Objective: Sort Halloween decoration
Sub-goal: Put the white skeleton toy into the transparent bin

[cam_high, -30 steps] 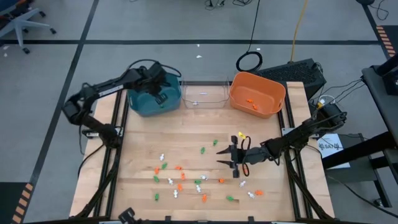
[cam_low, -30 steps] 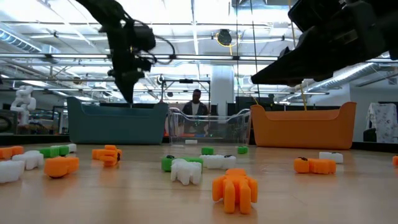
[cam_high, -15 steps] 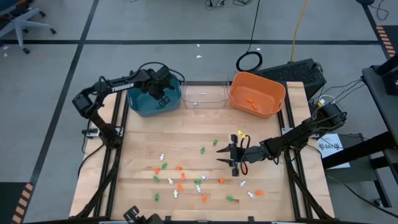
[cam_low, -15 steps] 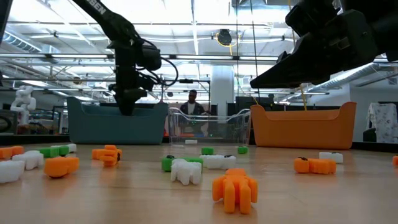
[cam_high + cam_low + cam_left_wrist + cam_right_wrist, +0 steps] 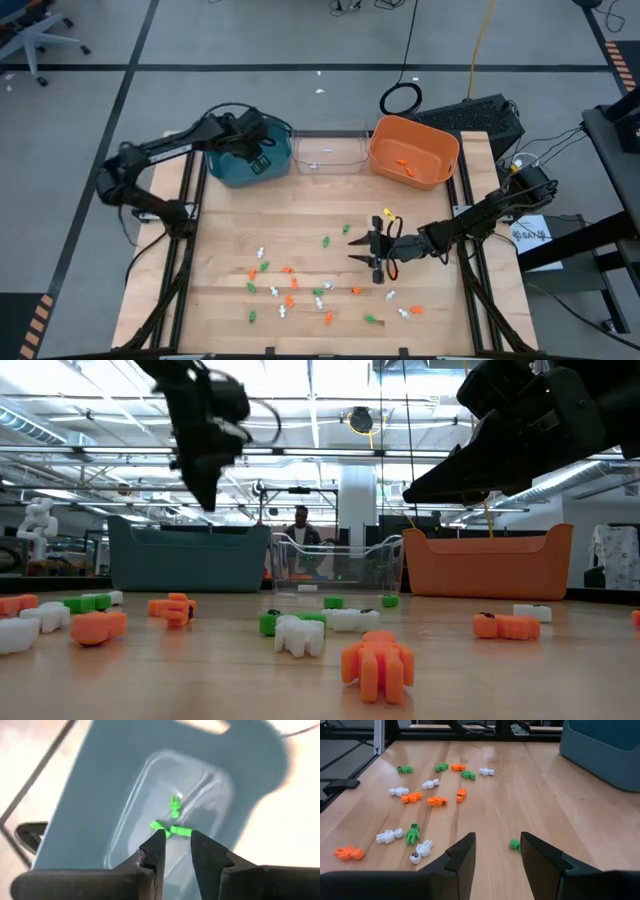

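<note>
Orange, green and white trinkets (image 5: 290, 290) lie scattered on the near half of the table (image 5: 230, 225). The right gripper (image 5: 362, 252) hovers just above them, fingers apart and empty. Farther back, the left gripper (image 5: 176, 851) hangs over the teal bin (image 5: 235, 165), fingers slightly parted and empty, three green trinkets (image 5: 172, 822) lying inside it.

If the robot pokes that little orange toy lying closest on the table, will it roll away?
Probably not. The orange trinket lies flat with stubby limbs sticking out, so it would likely slide or spin rather than roll. It looks like small hard plastic, so probably light and stiff, easily knocked aside on the smooth wooden table.
</note>
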Controlling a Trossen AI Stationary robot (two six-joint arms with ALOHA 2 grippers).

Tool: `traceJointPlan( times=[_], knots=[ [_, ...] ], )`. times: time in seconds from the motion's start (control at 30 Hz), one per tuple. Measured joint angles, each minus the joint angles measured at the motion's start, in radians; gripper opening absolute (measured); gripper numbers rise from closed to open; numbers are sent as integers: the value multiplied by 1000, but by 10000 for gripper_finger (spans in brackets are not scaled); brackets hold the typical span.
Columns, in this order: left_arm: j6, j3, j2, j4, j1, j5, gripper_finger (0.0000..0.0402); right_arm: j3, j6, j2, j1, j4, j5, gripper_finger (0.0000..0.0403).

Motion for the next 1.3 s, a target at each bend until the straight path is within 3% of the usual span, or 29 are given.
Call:
traceJointPlan(
  times=[0.13, 0.33, 0.57, 0.83, 1.07, 1.3],
  knots=[
    [-49, -25, -117, -2, -90, 0, 86, 0, 0, 0, 0, 1, 7, 139],
    [-162, -213, -315, 109, -272, -4, 86, 0, 29, 0, 0, 0, 51, 139],
    [-259, -451, -463, 439, -535, -76, 86, 0, 26, 0, -8, 0, 49, 139],
    [-230, -626, -432, 769, -741, -167, 86, 1, 47, 0, -64, -91, 46, 139],
    [-234, -682, -328, 975, -841, -247, 86, 1, 2, 0, -152, -201, 45, 139],
    [-239, -682, -197, 1099, -874, -292, 86, 1, -22, -14, -168, -296, -134, 139]
  ],
)
